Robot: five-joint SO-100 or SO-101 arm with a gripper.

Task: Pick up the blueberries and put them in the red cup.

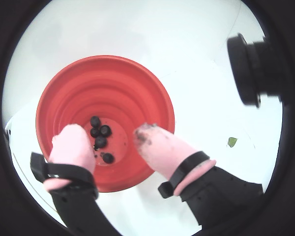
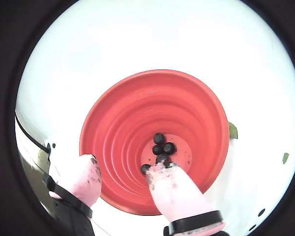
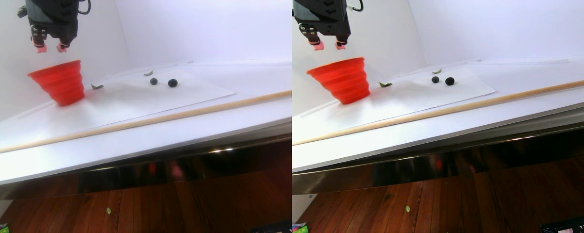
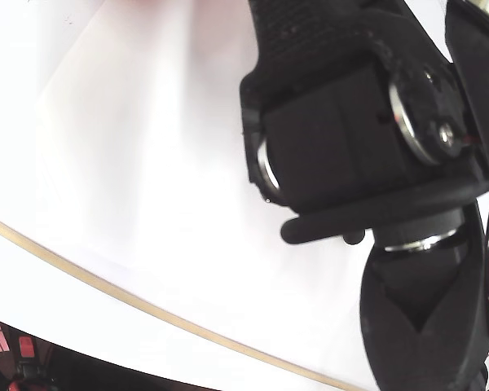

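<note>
Where the ribbed, collapsible red cup narrows to its flat bottom, I count five small matte blue-black blueberries clustered together. Two more dark balls lie well apart on the white sheet, near green leaf bits. My gripper hangs straight above the rim, pink-sleeved smudged fingers spread apart, holding nothing.

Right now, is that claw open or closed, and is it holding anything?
Gripper: open and empty, its pink fingers spread apart above the red cup, where blueberries lie at the bottom.
</note>
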